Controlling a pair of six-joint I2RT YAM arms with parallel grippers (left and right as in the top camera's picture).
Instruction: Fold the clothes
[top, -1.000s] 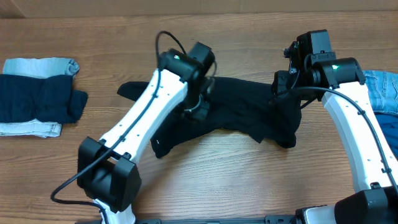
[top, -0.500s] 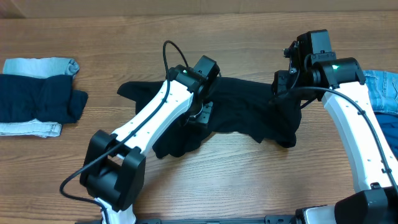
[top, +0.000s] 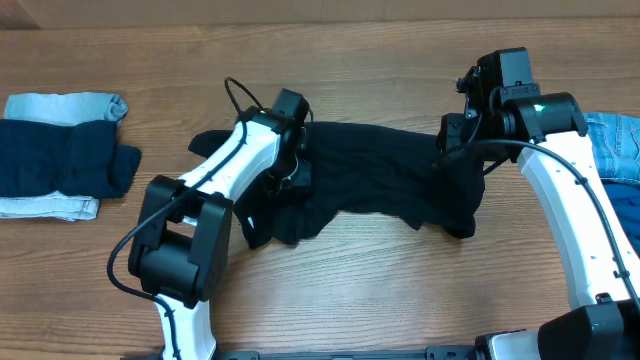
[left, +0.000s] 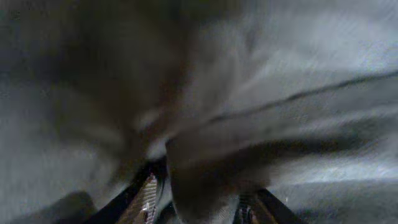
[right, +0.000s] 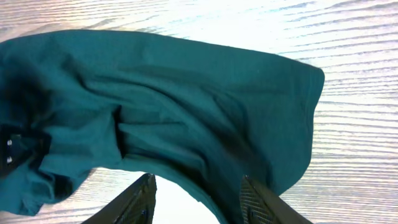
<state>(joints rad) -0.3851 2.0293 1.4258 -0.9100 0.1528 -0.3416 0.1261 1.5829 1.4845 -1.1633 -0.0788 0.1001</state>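
A large black garment (top: 390, 175), one of the clothes, lies crumpled across the middle of the table. My left gripper (top: 292, 170) is pressed low onto its left part. In the left wrist view dark cloth (left: 249, 93) fills the frame. A bulge of it sits between the left gripper's (left: 199, 196) fingers, which stand apart and open. My right gripper (top: 460, 140) hovers over the garment's right end. In the right wrist view it (right: 198, 190) is open. The cloth (right: 174, 106), teal-tinted here, drapes past its right finger (right: 252, 199) without being pinched.
A folded dark navy garment (top: 65, 158) lies on light-blue denim (top: 60, 104) at the far left. More light-blue denim (top: 615, 140) lies at the right edge, beside the right arm. Bare wooden table (top: 400, 290) runs along the front.
My left gripper has opened and slid left along the black garment toward its left end. The cloth's left part has shifted a little. The right arm has stayed still.
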